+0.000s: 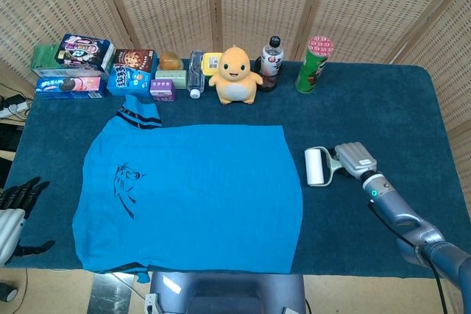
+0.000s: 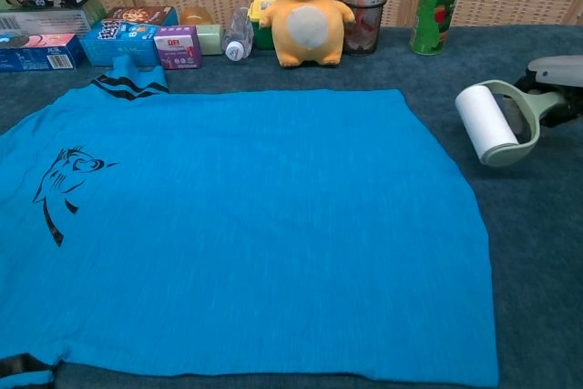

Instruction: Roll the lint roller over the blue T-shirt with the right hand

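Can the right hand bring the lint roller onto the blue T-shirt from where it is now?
Probably yes. The right hand holds the lint roller just beside the blue T-shirt, and only bare table cloth lies between them.

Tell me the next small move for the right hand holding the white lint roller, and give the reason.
Probably carry the right hand further to its left, so the white lint roller with the pale green handle reaches the flat blue T-shirt. The roller sits just off the shirt's right edge, over the dark blue table cloth, apart from the fabric.
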Available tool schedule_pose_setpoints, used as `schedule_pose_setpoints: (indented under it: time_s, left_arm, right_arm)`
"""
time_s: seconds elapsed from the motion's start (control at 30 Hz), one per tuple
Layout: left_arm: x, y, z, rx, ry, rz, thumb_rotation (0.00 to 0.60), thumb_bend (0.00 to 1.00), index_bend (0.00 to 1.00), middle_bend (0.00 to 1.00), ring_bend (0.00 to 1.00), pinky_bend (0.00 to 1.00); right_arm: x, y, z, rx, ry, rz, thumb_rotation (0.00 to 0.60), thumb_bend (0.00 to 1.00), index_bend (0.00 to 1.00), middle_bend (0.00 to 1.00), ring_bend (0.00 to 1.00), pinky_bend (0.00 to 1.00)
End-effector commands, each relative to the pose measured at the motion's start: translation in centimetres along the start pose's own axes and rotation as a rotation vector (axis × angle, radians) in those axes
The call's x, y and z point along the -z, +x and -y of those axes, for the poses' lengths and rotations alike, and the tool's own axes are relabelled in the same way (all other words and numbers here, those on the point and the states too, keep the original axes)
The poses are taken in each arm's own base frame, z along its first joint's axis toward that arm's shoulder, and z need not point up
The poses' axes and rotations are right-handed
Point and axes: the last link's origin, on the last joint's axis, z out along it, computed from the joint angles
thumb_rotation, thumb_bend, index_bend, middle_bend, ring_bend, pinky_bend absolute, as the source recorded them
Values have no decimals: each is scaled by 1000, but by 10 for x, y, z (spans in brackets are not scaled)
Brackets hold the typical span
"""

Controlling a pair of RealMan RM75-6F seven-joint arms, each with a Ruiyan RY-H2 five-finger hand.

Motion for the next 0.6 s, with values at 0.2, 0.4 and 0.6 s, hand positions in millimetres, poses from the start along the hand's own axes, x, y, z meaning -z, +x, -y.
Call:
schedule_pose_setpoints:
  time_s: [0.2,0.4,0.6]
  left_arm:
    - [2,3,2,13,-5,-5,600,113,0,0,0,0]
    - [3,3,3,20,-14,2,600,113,0,0,0,0]
    - [4,4,3,21,-20,3,600,114,0,0,0,0]
  right_arm:
    - [-18,67,65,3,46,66,600,1000,543,724,864,1000]
    - [-28,73,90,-6,37,132,600,1000,543,738,888,1000]
    - [-38,63,111,59,-9,121,600,1000,543,740,897,1000]
